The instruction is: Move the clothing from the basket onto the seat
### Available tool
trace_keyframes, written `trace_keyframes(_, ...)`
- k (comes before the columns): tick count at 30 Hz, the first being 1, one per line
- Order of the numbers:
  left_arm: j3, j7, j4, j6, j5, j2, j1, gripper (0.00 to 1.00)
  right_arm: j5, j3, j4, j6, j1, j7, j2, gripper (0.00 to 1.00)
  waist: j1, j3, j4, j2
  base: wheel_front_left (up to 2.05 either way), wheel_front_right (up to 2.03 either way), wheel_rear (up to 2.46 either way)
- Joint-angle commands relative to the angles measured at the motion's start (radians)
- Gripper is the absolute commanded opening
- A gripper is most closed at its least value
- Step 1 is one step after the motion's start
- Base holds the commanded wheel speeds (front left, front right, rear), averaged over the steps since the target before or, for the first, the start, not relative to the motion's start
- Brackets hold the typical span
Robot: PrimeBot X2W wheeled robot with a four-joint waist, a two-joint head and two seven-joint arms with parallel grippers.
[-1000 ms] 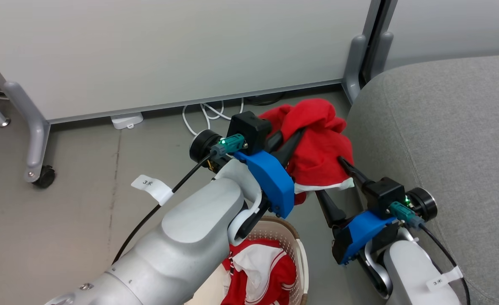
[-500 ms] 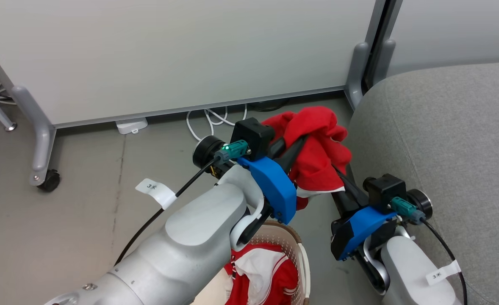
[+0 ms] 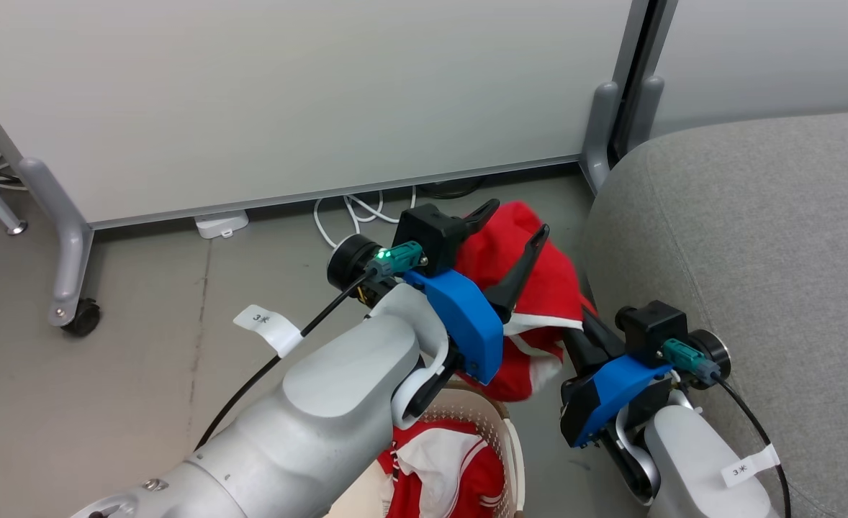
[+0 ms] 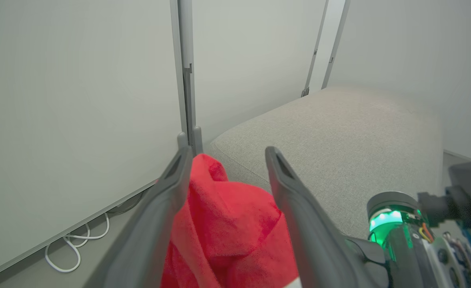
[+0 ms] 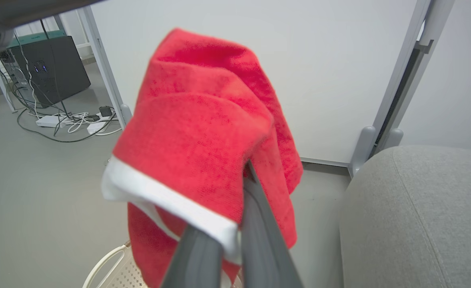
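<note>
left gripper (image 3: 517, 218) spread, right gripper (image 3: 587, 329) pinching clothing (image 3: 539, 280)

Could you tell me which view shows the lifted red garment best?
The right wrist view: the red garment hangs almost whole, white hem visible. In the head view the left gripper crosses it; the left wrist view catches one fold.

Fuzzy cloth clothing (image 5: 203, 132), coarse woven seat (image 3: 755, 237), perforated plastic basket (image 3: 467, 401).
</note>
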Motion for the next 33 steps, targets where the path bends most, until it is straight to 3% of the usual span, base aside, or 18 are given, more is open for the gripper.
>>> trace_keyframes(1,-0.008,-0.005,0.005,0.003,-0.009,0.001,-0.017,1.0,0.003,0.0,0.005,0.0,-0.017,-0.008,-0.003,0.0,0.0,-0.001,0.001,-0.0001,0.0,0.0,0.0)
trace_keyframes(10,-0.017,-0.014,0.018,0.008,-0.023,0.001,-0.023,1.0,0.005,-0.002,0.014,0.0,-0.023,-0.014,-0.003,0.0,0.0,0.002,0.0,-0.0001,0.0,0.0,0.0)
trace_keyframes(19,0.038,-0.03,0.023,0.014,-0.006,0.015,0.03,1.0,0.002,-0.027,-0.002,0.0,-0.014,-0.017,-0.003,0.0,0.0,0.011,-0.005,-0.0001,0.0,0.0,0.0)
trace_keyframes(33,0.407,-0.03,-0.266,0.011,0.305,0.111,0.331,1.0,-0.004,-0.086,-0.104,0.0,0.037,0.01,-0.003,0.0,0.0,0.044,-0.037,-0.0001,0.0,0.0,0.0)
